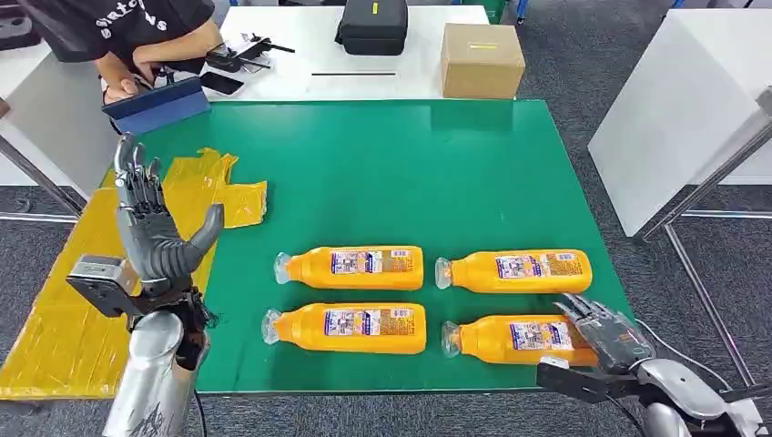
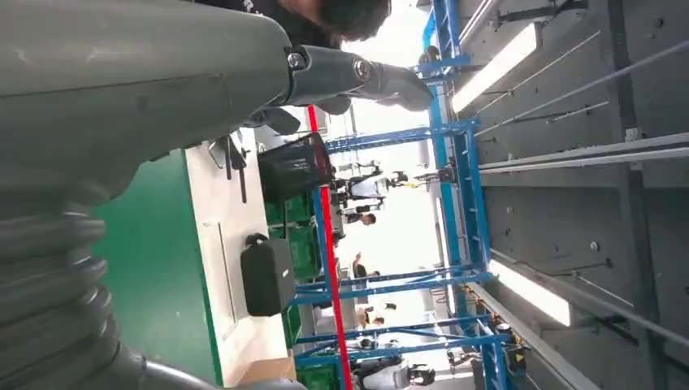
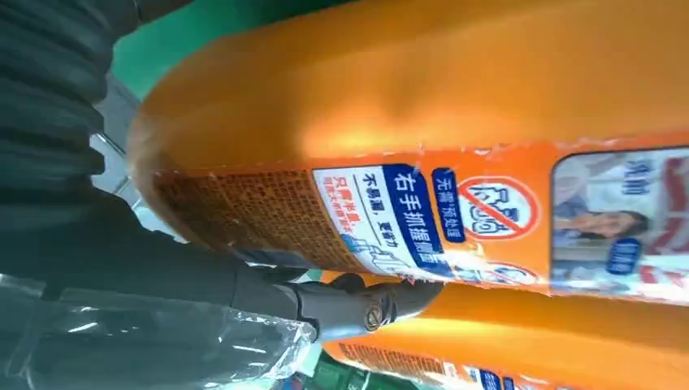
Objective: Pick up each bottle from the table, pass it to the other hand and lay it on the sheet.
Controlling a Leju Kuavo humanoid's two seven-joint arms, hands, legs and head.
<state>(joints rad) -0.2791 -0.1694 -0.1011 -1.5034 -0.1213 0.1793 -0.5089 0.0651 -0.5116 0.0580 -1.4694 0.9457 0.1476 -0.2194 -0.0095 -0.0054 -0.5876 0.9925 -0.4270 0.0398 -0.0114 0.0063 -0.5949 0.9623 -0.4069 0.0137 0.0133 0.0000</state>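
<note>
The right hand [image 1: 608, 339] is down at the near right corner of the green desk [image 1: 382, 173], fingers laid over the base end of the near-right bottle [image 1: 510, 340]. From the right wrist view the bottle's orange body [image 3: 422, 106] is pressed close against the palm and a thumb [image 3: 357, 305] curls in beneath the label, but whether the fingers have actually closed on it, I cannot tell. The bottle lies flat on the desk.

Just beyond the right hand lies the far-right bottle [image 1: 516, 270], also on its side, cap toward the left hand's side. Further off toward the left hand lie two more: the near-left bottle [image 1: 348, 328] and the far-left bottle [image 1: 353, 267], one behind the other.

The left hand [image 1: 150, 223] is raised upright, palm toward the bottles, fingers spread wide and holding nothing. Beneath and behind it spreads the yellow sheet [image 1: 64, 337], draped along that edge of the desk.

Beyond the left hand, a person [image 1: 137, 36] in a dark shirt leans over a white table [image 1: 300, 55], with a blue tablet [image 1: 157, 105] nearby, a black case [image 1: 371, 25] and a cardboard box [image 1: 481, 60].
</note>
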